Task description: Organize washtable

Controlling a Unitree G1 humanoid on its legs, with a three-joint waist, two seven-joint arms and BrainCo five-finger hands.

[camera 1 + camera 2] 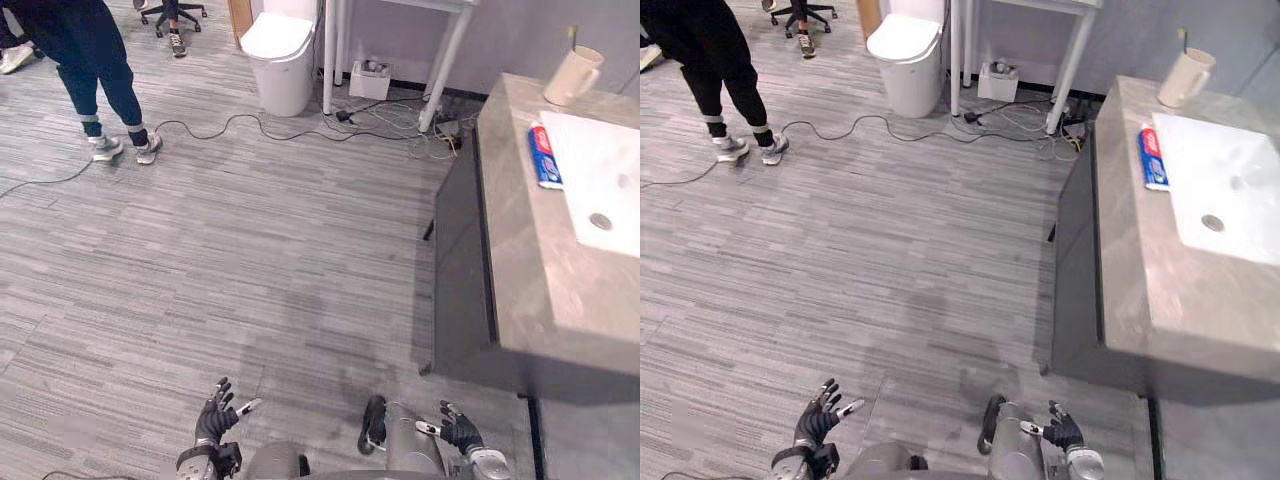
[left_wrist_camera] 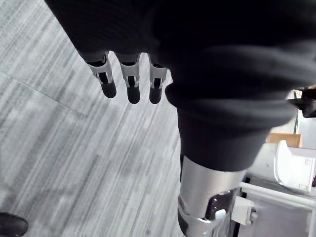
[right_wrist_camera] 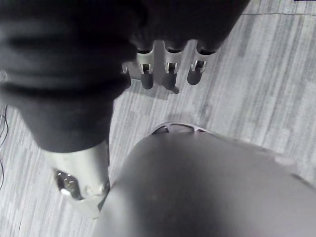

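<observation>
Grey floor mostly, washtable at 3 o'clock. Toothpaste is loose beside the sink, cup at 1. Left hand and right hand hang at 6, fingers relaxed, empty. Nothing tidied yet, I'd say.

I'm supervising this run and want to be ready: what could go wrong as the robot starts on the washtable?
The cream mug with a toothbrush in it stands at the far end of the grey stone counter; a long reach might tip it. Black cables trail near that end and could catch a foot. The left hand and right hand hang open, away from the counter, so the robot must step closer first.
</observation>
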